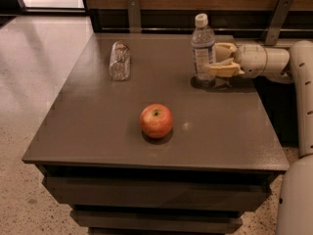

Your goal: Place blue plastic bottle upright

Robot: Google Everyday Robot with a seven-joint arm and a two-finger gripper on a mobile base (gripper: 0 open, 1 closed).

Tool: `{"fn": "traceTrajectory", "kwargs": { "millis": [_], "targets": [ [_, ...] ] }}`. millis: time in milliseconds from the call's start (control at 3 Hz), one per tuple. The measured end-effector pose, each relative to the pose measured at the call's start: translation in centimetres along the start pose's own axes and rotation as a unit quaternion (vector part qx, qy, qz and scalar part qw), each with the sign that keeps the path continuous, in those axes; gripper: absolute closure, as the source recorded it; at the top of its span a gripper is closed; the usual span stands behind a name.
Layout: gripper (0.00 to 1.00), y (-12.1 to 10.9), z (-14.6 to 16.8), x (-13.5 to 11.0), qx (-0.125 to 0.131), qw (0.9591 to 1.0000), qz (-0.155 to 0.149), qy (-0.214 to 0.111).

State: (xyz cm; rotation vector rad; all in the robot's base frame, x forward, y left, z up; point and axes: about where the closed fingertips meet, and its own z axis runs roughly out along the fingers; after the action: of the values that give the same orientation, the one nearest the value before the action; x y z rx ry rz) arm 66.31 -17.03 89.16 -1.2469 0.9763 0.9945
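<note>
Since the bottle (202, 50) stands upright near the bench's (98, 126) far right corner, our gripper (215, 58) beside it, hold unclear, must retreat gently.

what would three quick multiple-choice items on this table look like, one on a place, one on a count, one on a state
1. Where is the gripper?
A. over the apple
B. just right of the labelled bottle, at the far right of the table
C. at the table's near edge

2. How many bottles are on the table?
A. one
B. two
C. three

3. How is the labelled bottle?
A. lying on its side
B. standing, cap on
C. standing, cap off

Answers:
1 B, the gripper reaches in from the right and sits beside that bottle.
2 B, there is the labelled bottle plus a bare bottle lying at the far left.
3 B, it stands on its base with the white cap on top.
</note>
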Motion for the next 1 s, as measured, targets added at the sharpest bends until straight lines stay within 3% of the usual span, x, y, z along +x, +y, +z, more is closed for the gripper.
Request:
{"fn": "traceTrajectory", "kwargs": {
  "millis": [667, 1000],
  "targets": [
    [1.00, 0.28, -0.38, 0.26, 0.006, 0.9999, 0.000, -0.015],
    [0.82, 0.34, -0.56, 0.36, 0.013, 0.9997, 0.002, -0.020]
  ]
}}
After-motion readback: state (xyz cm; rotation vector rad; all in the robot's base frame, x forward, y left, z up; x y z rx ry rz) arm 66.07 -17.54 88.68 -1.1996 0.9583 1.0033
